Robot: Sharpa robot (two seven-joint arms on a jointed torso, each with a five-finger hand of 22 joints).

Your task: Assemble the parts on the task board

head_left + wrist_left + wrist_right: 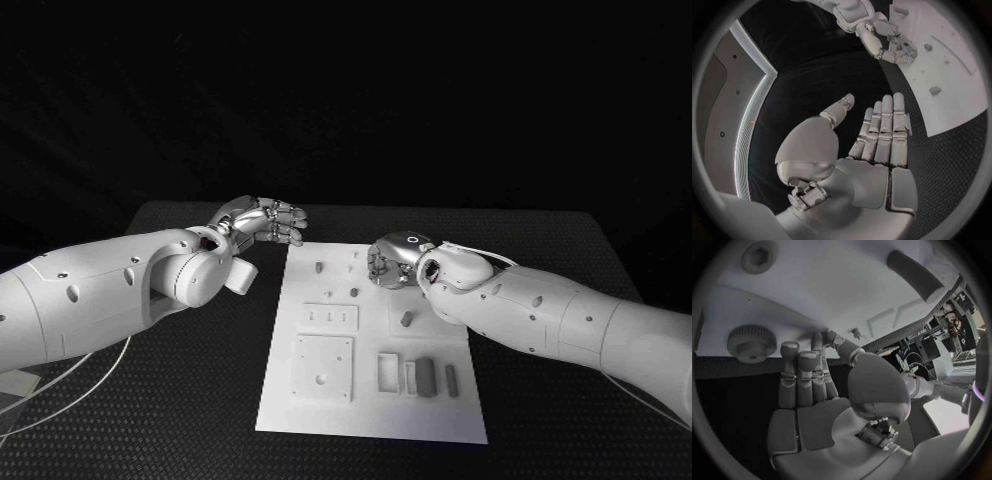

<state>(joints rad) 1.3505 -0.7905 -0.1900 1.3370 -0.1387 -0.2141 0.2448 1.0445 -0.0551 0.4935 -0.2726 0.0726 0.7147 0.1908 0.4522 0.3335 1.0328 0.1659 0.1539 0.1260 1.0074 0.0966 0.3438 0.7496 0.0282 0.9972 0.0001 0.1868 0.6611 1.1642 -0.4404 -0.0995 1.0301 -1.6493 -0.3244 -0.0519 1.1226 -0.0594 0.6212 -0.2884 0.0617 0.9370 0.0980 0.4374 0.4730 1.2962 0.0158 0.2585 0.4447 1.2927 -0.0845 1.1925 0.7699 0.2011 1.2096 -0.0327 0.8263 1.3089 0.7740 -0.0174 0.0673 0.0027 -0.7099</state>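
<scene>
The white task board (pixel 372 400) lies in the middle of the black table. Small grey parts lie on it: a short peg (pixel 407 319), a bar (pixel 451 378) and a block (pixel 426 377). My right hand (pixel 395 259) is down on the board's far right part. In the right wrist view its thumb and forefinger are closed together at their tips, the other fingers beside a round knurled part (pixel 751 342); a dark peg (pixel 914 272) lies further off. My left hand (pixel 265 221) hangs over the table past the board's far left corner, its fingers (pixel 882 130) straight and empty.
Raised square plates (pixel 325 366) and a slotted holder (pixel 389 371) occupy the board's near half. Small studs (pixel 319 266) stand at its far left. Black table (pixel 188 400) surrounds the board on both sides. White cables (pixel 58 390) trail at the near left.
</scene>
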